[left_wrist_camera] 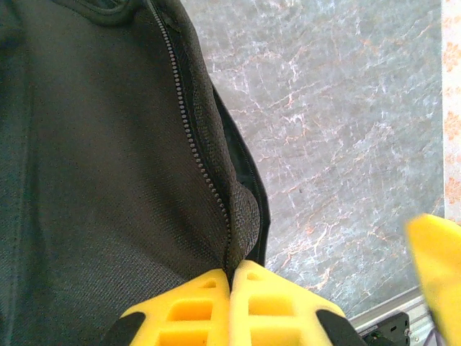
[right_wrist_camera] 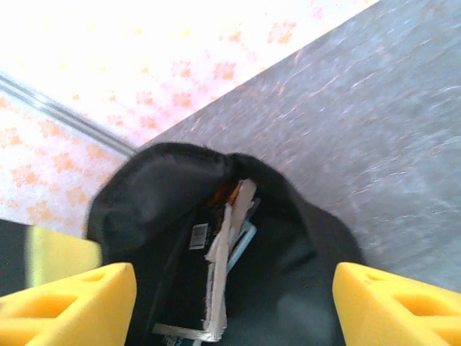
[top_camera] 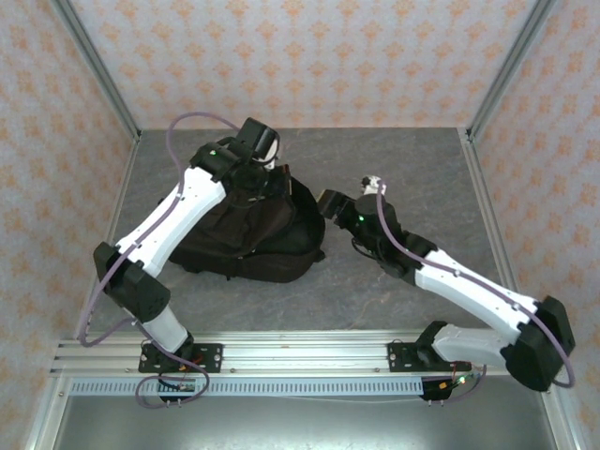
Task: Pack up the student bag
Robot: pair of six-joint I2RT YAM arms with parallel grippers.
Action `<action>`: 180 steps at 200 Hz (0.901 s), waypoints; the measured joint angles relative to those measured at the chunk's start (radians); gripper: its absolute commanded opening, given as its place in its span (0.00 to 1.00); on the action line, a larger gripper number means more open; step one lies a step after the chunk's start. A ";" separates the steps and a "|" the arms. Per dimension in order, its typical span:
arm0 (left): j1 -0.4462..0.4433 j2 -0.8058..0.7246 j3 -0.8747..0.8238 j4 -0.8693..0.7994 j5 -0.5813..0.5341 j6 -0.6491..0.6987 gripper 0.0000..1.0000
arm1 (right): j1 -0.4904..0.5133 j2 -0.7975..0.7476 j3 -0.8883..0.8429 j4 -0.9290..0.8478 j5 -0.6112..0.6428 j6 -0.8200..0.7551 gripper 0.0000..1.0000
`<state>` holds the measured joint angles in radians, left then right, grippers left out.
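Observation:
The student bag (top_camera: 251,234), a large black backpack, lies left of the table's middle. My left gripper (top_camera: 264,176) is at the bag's far end. In the left wrist view its yellow fingers (left_wrist_camera: 232,277) are shut on the bag's fabric edge beside the zipper (left_wrist_camera: 193,137). My right gripper (top_camera: 328,202) hovers at the bag's right side, open, and holds nothing. Its yellow fingertips (right_wrist_camera: 72,303) stand wide apart before the bag's open mouth (right_wrist_camera: 144,194). A book and papers (right_wrist_camera: 227,245) stand inside the bag.
The grey marbled table (top_camera: 412,169) is walled by patterned panels with metal posts at the far corners. An aluminium rail (top_camera: 300,356) runs along the near edge. A blurred yellow shape (left_wrist_camera: 436,267) sits at the right edge of the left wrist view.

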<state>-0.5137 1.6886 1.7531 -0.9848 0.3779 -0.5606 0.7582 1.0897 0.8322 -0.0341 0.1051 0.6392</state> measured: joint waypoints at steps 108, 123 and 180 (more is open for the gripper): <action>0.115 -0.161 -0.124 0.047 -0.026 -0.042 0.47 | 0.158 0.156 0.233 -0.288 -0.161 -0.180 0.59; 0.196 -0.294 -0.187 0.042 -0.053 -0.045 0.48 | 0.250 0.277 0.327 -0.344 -0.166 -0.234 0.63; 0.460 -0.535 -0.468 0.005 -0.081 -0.080 0.48 | 0.502 0.539 0.412 -0.291 -0.094 -0.702 0.72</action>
<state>-0.0532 1.1534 1.2850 -0.9794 0.2970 -0.6403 1.2606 1.6283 1.2438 -0.3256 0.0109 -0.0631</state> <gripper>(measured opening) 0.484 0.715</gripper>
